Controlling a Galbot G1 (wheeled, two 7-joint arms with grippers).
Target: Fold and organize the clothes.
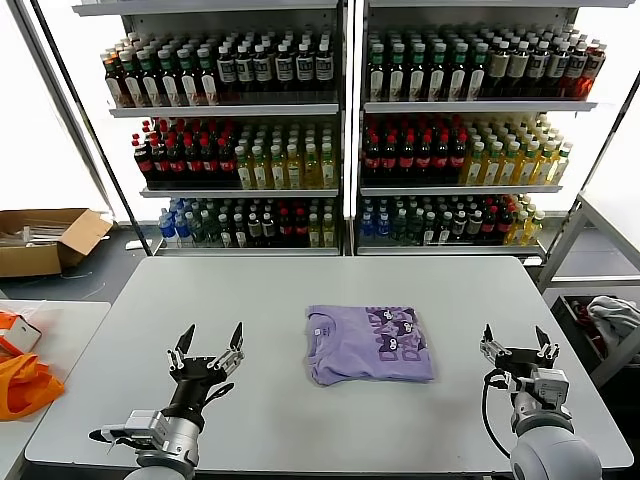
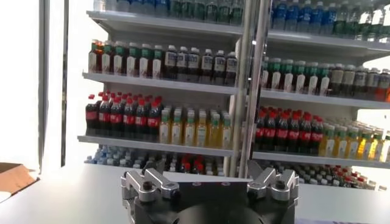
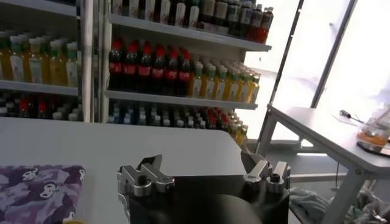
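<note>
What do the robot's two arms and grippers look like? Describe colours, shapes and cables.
Left gripper: black, pointed fingers on a black mount with silver hinge links, on a rounded silver-grey wrist. Right gripper: the same black fingers and silver links, on a grey cylindrical arm, with a black cable looping beside it.

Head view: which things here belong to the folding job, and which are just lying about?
Job:
- purple T-shirt, folded at table centre
- left gripper, open, apart from it
- right gripper, open, apart from it

Lying about:
- drink shelves
- cardboard box
- orange bag
</note>
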